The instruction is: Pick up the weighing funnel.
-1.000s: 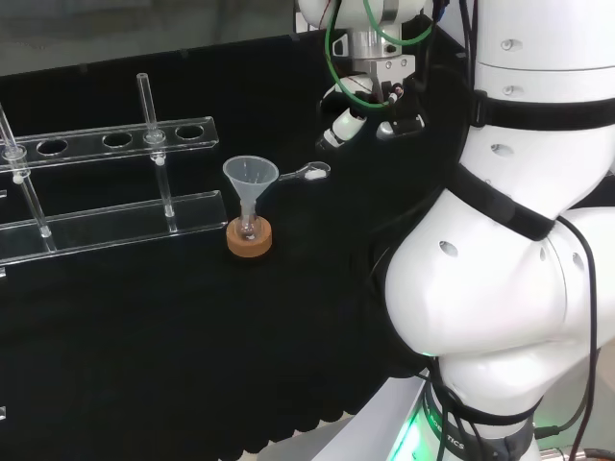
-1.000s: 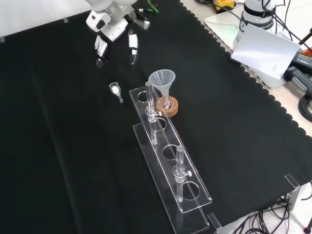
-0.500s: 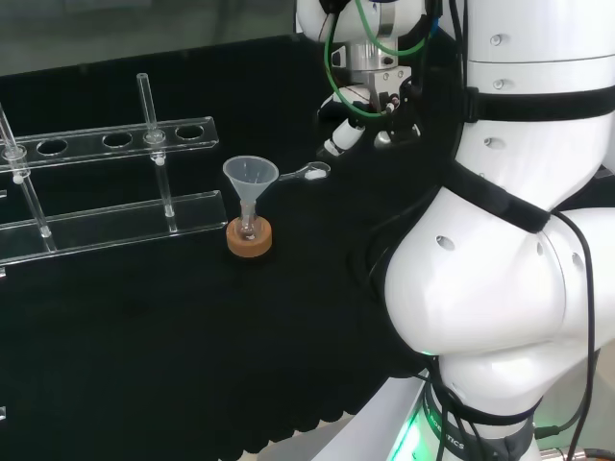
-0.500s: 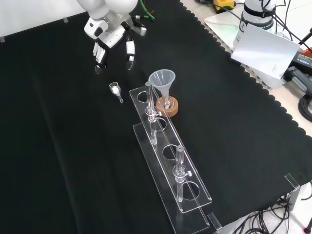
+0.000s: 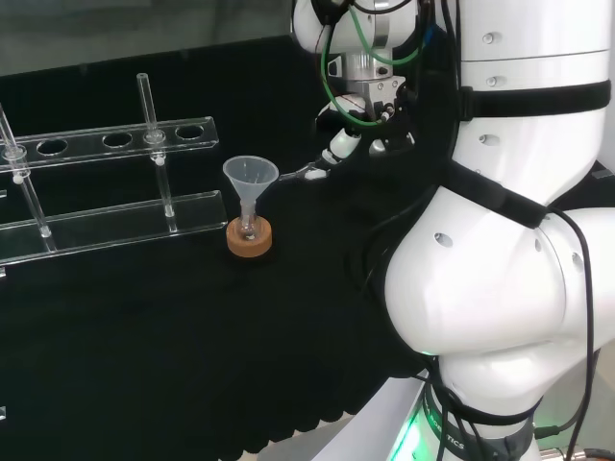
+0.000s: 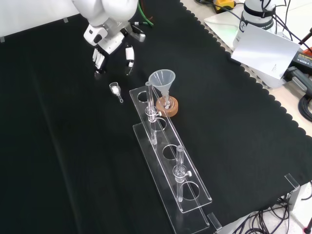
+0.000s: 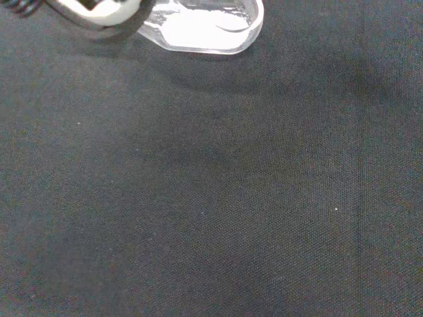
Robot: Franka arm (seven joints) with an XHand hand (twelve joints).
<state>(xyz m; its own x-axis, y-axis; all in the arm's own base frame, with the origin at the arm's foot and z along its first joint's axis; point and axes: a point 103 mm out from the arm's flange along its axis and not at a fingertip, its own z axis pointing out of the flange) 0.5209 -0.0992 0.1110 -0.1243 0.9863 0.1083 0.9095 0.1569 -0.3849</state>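
The weighing funnel [image 6: 116,90] lies flat on the black cloth of the counter [image 6: 58,146]. In the front view its long axis runs from the bowl at about 11 o'clock to the short stem at about 5 o'clock, and something white sits in the bowl. Seen from there it lies at about 6 o'clock from the hand [image 6: 109,43]. The hand hangs above it with its fingers [image 6: 128,56] straight, spread apart and pointing down, holding nothing. In the head view the weighing funnel [image 5: 309,174] is at about 8 o'clock from the hand [image 5: 338,146], with the nearest fingertip close over the bowl end. In the wrist view the bowl [image 7: 201,26] sits right beside a blurred white part of the hand, though I cannot tell whether they touch. The coming move likely needs a short drop and a closing across the bowl, at right angles to the stem. The cloth around the piece is bare toward 9 o'clock in the front view. At about 3 o'clock stands the funnel [image 6: 162,80] on its cork ring [image 6: 167,106]. The near end of the clear rack [image 6: 170,165] lies just beside the stem at about 4 o'clock, so room is tighter on that side.
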